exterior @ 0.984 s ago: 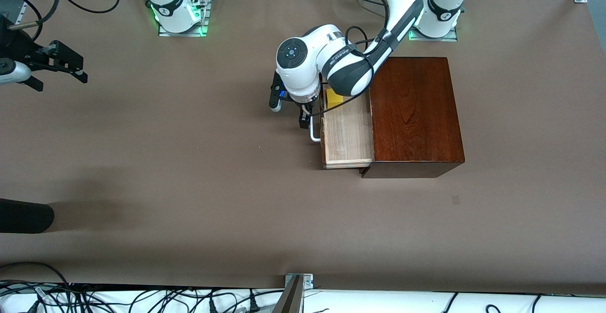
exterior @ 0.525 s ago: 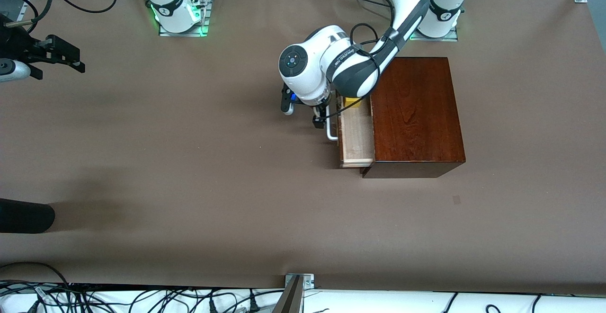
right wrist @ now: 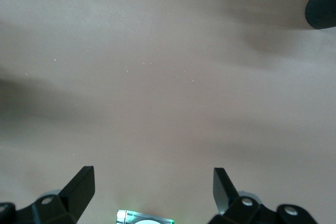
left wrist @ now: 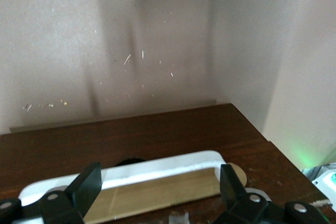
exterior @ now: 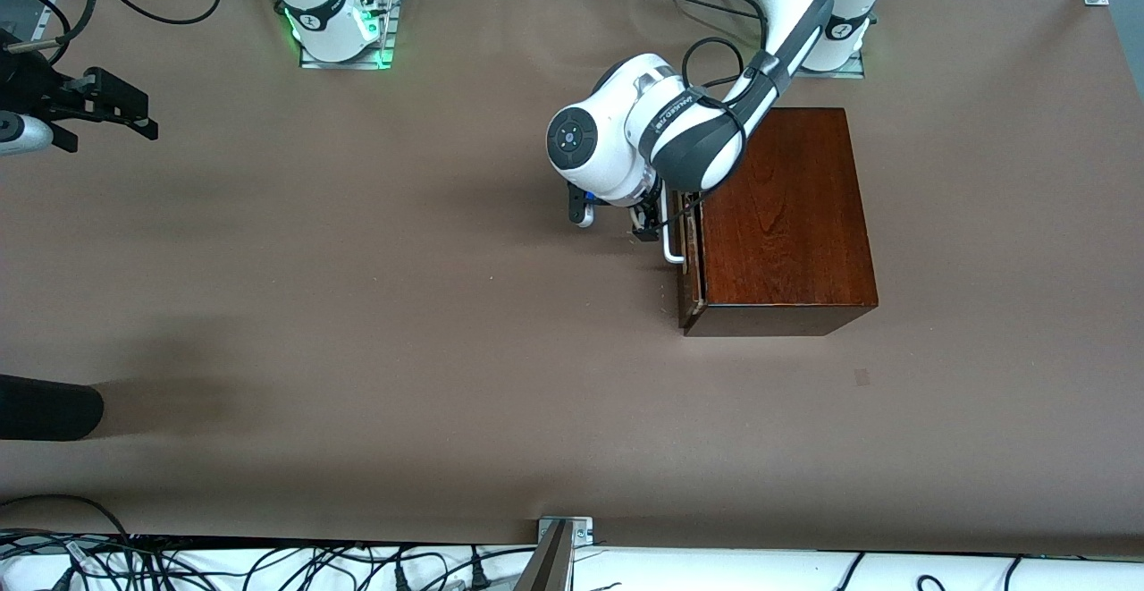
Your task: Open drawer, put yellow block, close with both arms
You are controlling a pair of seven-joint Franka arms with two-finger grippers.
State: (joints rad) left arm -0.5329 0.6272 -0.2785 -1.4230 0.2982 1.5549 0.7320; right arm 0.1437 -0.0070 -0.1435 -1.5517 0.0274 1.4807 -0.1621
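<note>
Even, diffuse overhead light fills the front view; the brown desk (exterior: pixel 357 305) reads sharp and matte, with soft, broad shadows near the right arm's end; a gentle sheen lies on the top of the dark wooden box (exterior: pixel 782 215), without hard glare; green lamps glow at one arm's base (exterior: pixel 335 46); the left wrist view is dimmer and hazy, with pale vertical shadow bands; the right wrist view is soft, with smeared grey shadows across the desk.

brown table (exterior: pixel 357 305) carries a mahogany box (exterior: pixel 778 215).
</note>
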